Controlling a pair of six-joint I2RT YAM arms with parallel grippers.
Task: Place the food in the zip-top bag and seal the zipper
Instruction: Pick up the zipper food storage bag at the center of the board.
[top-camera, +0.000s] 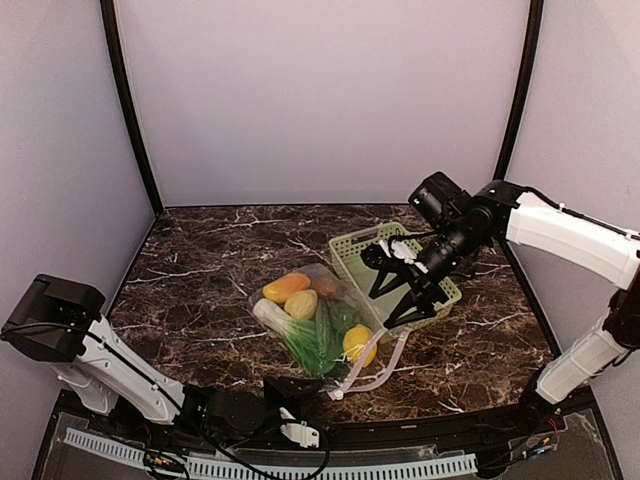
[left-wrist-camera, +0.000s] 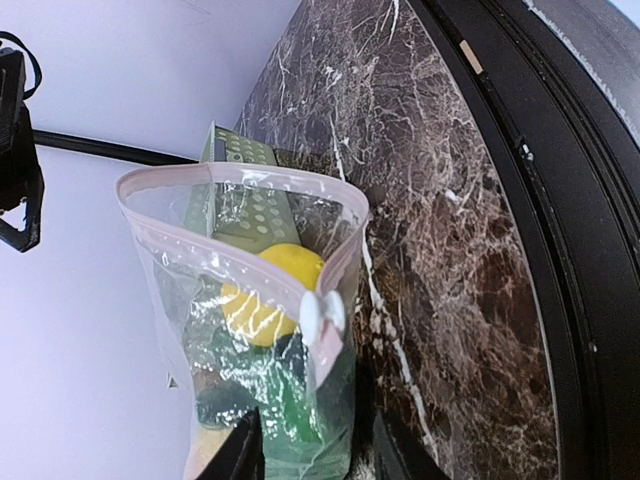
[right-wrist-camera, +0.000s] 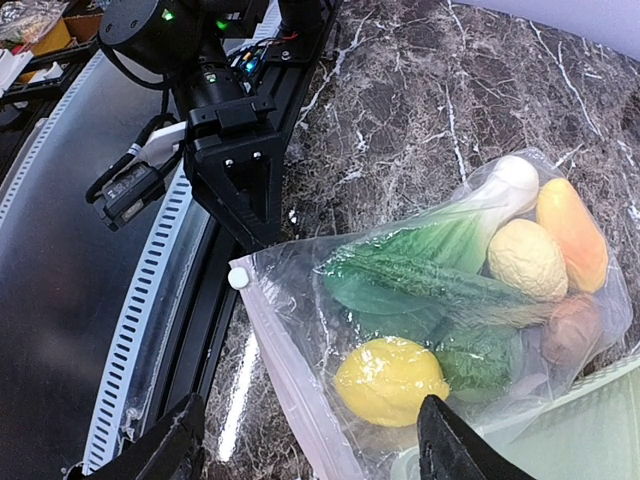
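Bright even light, sharp (glare on zip-top bag (left-wrist-camera: 200, 270)).

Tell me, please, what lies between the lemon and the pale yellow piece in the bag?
The cucumber and another green vegetable, as the right wrist view shows.

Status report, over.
Left gripper astride bag edge, grip unclear; right gripper open above. Food in bag, zipper unsealed. Basket beside bag, not blocking.

Right gripper (top-camera: 384, 306) spread wide, raised; left gripper (right-wrist-camera: 256, 228) down low
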